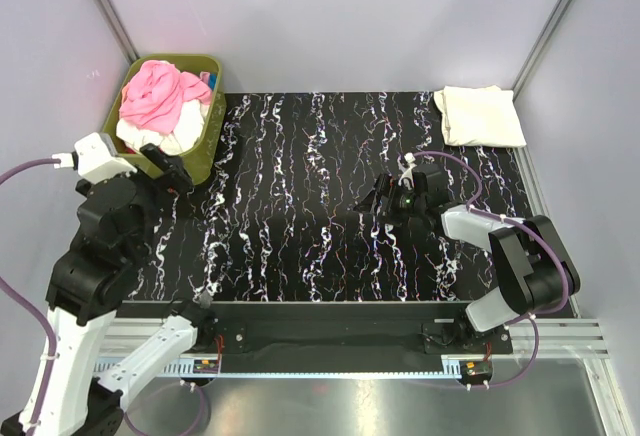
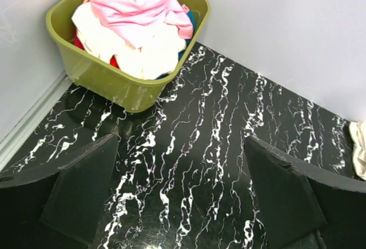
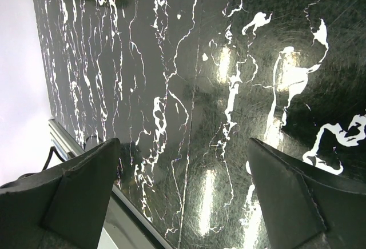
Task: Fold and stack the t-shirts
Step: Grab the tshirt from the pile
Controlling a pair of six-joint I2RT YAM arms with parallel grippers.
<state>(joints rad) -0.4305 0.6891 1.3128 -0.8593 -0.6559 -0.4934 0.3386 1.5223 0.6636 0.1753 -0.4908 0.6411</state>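
Note:
A bright pink t-shirt (image 1: 160,94) lies crumpled on top of white shirts (image 1: 172,141) in the olive-green bin (image 1: 205,151) at the back left; the pink shirt also shows in the left wrist view (image 2: 134,0) with the white ones (image 2: 146,55) under it. A folded cream t-shirt (image 1: 480,116) lies flat at the back right; its edge shows in the left wrist view (image 2: 360,149). My left gripper (image 1: 172,168) is open and empty, just in front of the bin. My right gripper (image 1: 383,196) is open and empty, low over the table's middle right.
The table (image 1: 300,216) is black marble-patterned with a metal rail (image 1: 330,341) along the near edge. Grey walls close in the left, back and right. The bin (image 2: 123,86) stands in the back left corner.

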